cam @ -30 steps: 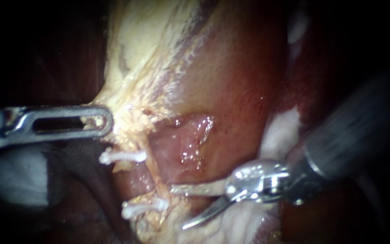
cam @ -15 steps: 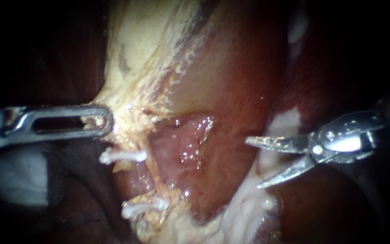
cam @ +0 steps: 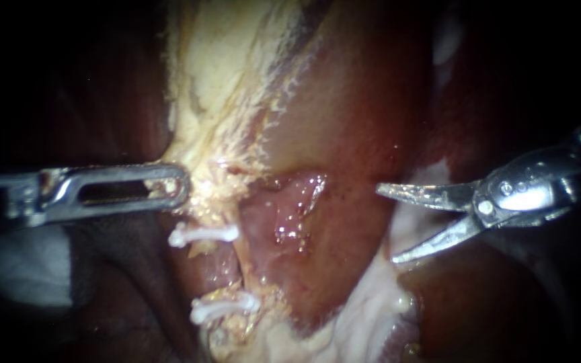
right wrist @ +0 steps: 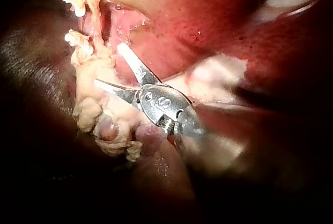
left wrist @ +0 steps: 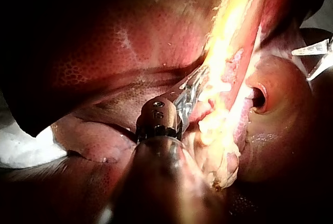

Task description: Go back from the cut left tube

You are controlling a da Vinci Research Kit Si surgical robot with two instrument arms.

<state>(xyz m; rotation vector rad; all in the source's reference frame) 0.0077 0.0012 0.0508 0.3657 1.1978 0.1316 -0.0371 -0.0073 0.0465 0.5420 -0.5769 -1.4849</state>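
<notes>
Two white clips, an upper one (cam: 203, 234) and a lower one (cam: 226, 308), sit on the pale strand at the edge of the yellowish fatty tissue (cam: 223, 74). I cannot make out the tube's cut ends between them. My left instrument (cam: 169, 187) comes in level from the left, its slotted jaws shut on the fatty tissue just above the upper clip. My right instrument (cam: 386, 225) hangs to the right of the raw pink patch (cam: 284, 208), its two curved blades open and holding nothing. The right wrist view shows the same blades (right wrist: 106, 64) apart, short of the clips (right wrist: 70, 38).
Red liver surface (cam: 358, 114) fills the middle and right. White fatty tissue (cam: 371, 302) lies under the right instrument's blades. In the left wrist view a round opening (left wrist: 258, 96) shows in the tissue beyond the left instrument's jaws (left wrist: 193, 93).
My right instrument has drawn back up and to the right, away from the lower clip, with its blades still open. The left instrument keeps its hold; it has moved slightly right, taking the held tissue and clips with it.
</notes>
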